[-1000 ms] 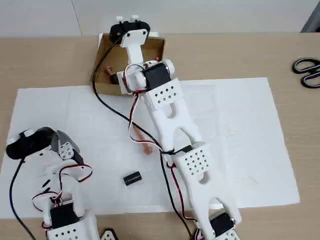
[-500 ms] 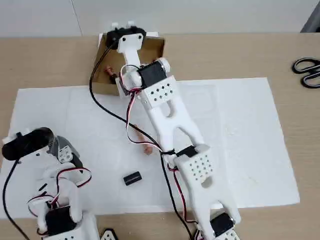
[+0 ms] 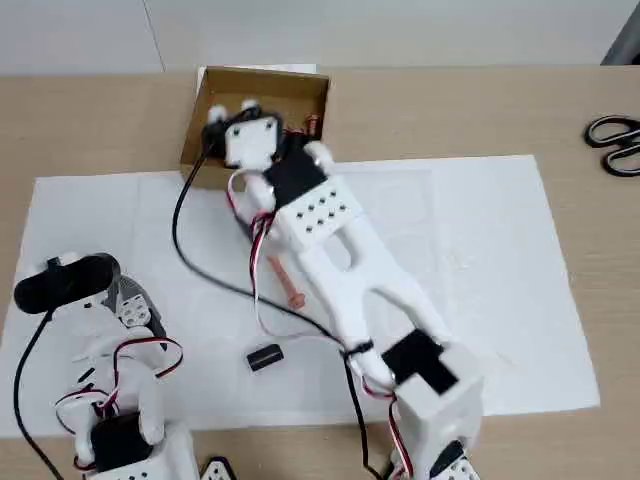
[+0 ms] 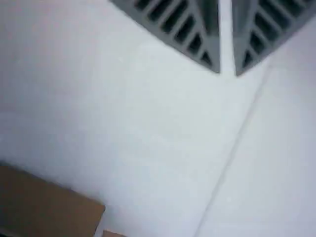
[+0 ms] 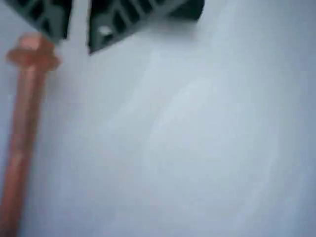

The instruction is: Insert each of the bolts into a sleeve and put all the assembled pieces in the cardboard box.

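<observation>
I had the right arm (image 3: pixel 335 250) stretched across the paper (image 3: pixel 480 260) toward the box (image 3: pixel 262 88), its wrist end lying over the box's near wall. In its wrist view the right gripper (image 5: pixel 79 35) hung over the paper with its dark fingers (image 5: pixel 44 15) almost together, only a thin slit between them and nothing in it. The bolt (image 5: pixel 22 133) lay flat on the paper just beside those tips, hex head nearest them, and I couldn't tell whether it touched them. From the high view the bolt lay just beside the right arm, and the sleeve (image 3: pixel 265 356) lay near it on its side on the paper, apart from both arms. Inside the box, by the wall on the scissors' side, I saw a copper piece (image 3: pixel 311 124) just beside the arm; it was too small for me to tell whether it wore a sleeve. The left arm (image 3: pixel 120 350) sat at the paper's other edge, well apart from the bolt and sleeve. The left gripper (image 4: pixel 226 69) pointed at the paper, its grey ribbed fingers (image 4: pixel 187 29) nearly closed with a narrow gap, holding nothing; a corner of the table (image 4: pixel 39 207) showed past the paper's edge. Scissors (image 3: pixel 615 143) lay on the table, well apart from everything else
</observation>
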Robot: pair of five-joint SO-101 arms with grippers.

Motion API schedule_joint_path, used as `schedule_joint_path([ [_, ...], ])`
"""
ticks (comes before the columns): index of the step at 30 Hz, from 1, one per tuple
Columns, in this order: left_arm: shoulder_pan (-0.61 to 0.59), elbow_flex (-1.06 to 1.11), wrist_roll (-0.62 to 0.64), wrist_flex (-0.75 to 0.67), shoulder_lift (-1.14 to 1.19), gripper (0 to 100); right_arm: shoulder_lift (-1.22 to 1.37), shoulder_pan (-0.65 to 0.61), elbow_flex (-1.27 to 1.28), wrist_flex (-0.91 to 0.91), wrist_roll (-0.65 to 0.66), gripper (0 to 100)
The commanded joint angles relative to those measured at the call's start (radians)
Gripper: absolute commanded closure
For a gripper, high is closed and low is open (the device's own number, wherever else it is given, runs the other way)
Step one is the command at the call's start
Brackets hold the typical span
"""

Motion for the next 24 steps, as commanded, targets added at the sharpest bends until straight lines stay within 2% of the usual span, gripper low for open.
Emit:
schedule_joint_path([
  [1,0.006,-0.047,-0.006,0.005,-0.008,99,-0.116,-0.044,0.095,0.002,0.002,96.9],
  [12,0.006,-0.047,-0.006,0.005,-0.008,99,-0.191,-0.081,0.252,-0.002,0.028,97.0],
  [14,0.006,-0.047,-0.006,0.005,-0.008,99,-0.191,-0.079,0.278,0.001,0.14,97.0],
  [16,0.006,-0.047,-0.006,0.005,-0.008,99,-0.197,-0.082,0.319,0.001,0.35,97.0],
  [18,0.006,-0.047,-0.006,0.005,-0.008,99,-0.197,-0.11,0.356,-0.001,0.485,96.9],
  [24,0.006,-0.045,-0.006,0.005,-0.008,99,-0.189,-0.189,0.381,-0.007,0.614,96.9],
])
